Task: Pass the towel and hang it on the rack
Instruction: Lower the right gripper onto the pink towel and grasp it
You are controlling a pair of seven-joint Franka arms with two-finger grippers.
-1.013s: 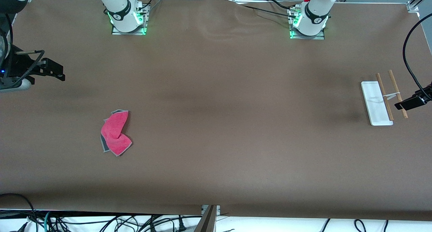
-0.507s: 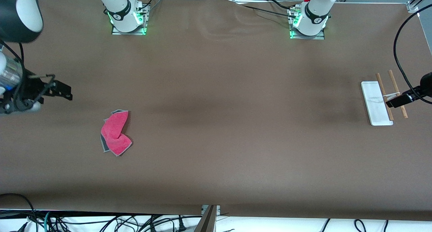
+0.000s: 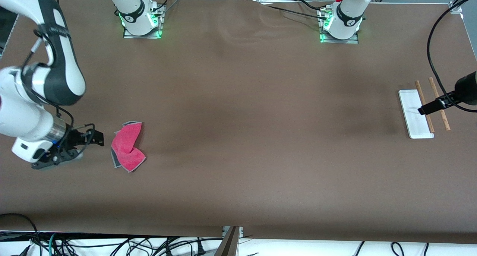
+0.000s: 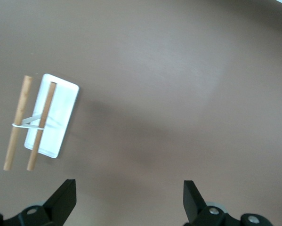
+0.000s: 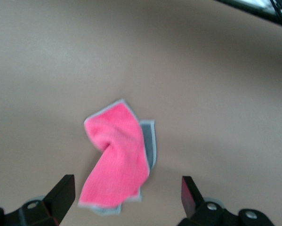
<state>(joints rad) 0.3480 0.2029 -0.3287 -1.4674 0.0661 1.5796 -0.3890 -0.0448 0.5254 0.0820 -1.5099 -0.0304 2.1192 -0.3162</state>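
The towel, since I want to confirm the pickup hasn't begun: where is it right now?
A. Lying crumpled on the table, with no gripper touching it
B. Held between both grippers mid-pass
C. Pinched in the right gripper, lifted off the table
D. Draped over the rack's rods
A. The towel lies crumpled on the table; the open right gripper is beside it, apart, and the open left gripper is over the rack.

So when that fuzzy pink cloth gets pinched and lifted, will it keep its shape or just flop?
Most likely it flops: the fuzzy pink-red towel with grey edging already lies folded over itself on the brown table, so it should drape from wherever it is pinched. It looks thin and light. The fuzzy pile probably helps the right gripper, open beside it, hold on.
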